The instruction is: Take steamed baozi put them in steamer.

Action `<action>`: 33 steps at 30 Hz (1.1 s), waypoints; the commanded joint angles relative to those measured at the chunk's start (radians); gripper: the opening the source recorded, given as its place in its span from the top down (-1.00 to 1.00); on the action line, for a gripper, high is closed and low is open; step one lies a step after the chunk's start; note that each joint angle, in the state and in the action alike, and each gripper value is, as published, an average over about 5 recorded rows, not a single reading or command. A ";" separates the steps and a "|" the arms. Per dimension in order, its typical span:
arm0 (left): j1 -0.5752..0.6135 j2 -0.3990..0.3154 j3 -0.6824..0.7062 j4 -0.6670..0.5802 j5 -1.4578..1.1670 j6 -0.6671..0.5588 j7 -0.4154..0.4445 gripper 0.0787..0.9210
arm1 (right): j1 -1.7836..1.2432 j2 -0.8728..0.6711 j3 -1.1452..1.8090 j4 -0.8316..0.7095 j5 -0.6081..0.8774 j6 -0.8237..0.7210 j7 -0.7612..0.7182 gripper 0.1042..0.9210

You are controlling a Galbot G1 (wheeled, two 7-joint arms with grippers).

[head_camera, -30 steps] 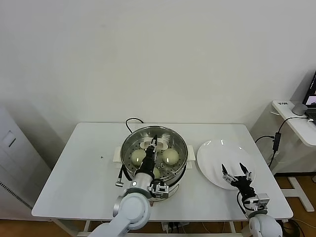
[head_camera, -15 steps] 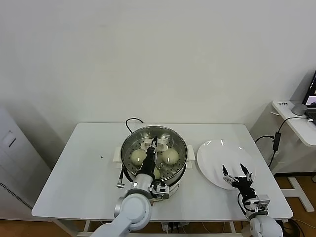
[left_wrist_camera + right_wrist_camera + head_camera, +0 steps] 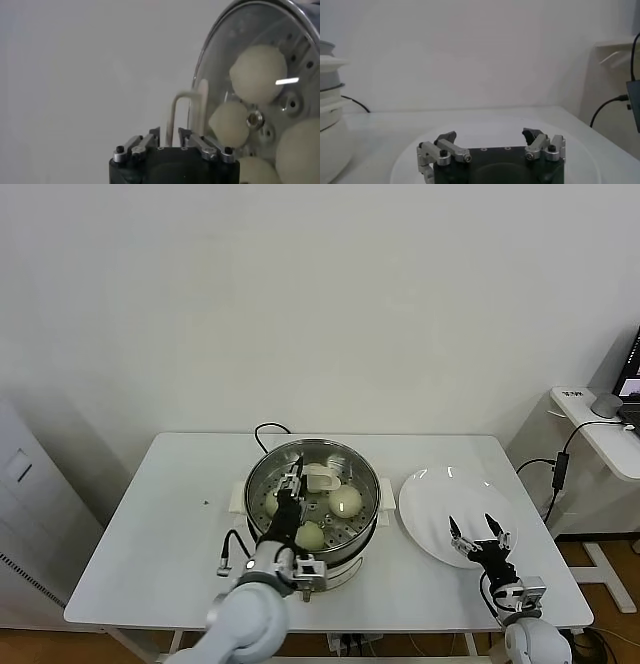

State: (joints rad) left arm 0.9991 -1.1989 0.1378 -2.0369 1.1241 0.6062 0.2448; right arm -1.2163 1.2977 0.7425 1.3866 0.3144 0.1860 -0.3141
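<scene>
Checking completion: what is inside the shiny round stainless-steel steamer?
Four round cream-white baozi on its perforated tray, under the glass lid. In the head view, the left gripper partly hides one.

Setting: indoor test room, lab or office type, not a home kitchen. Evidence: bare white wall (image 3: 320, 294); plain white table (image 3: 170, 524) standing alone, with a black cable (image 3: 268, 430) trailing over its back edge; second white desk (image 3: 600, 434) at right carrying a grey mouse (image 3: 606, 403) and a screen edge (image 3: 633, 369); grey cabinet (image 3: 25, 524) at left
</scene>
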 commanded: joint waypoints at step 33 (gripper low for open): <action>0.270 0.012 -0.841 0.213 -1.341 -0.327 -0.197 -0.77 | -0.094 -0.032 0.071 0.248 0.018 -0.200 0.097 -0.76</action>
State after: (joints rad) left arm 1.2212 -1.1872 -0.6353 -1.9971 -0.2719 0.3395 0.0600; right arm -1.2816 1.2732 0.7993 1.5856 0.3255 0.0399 -0.2545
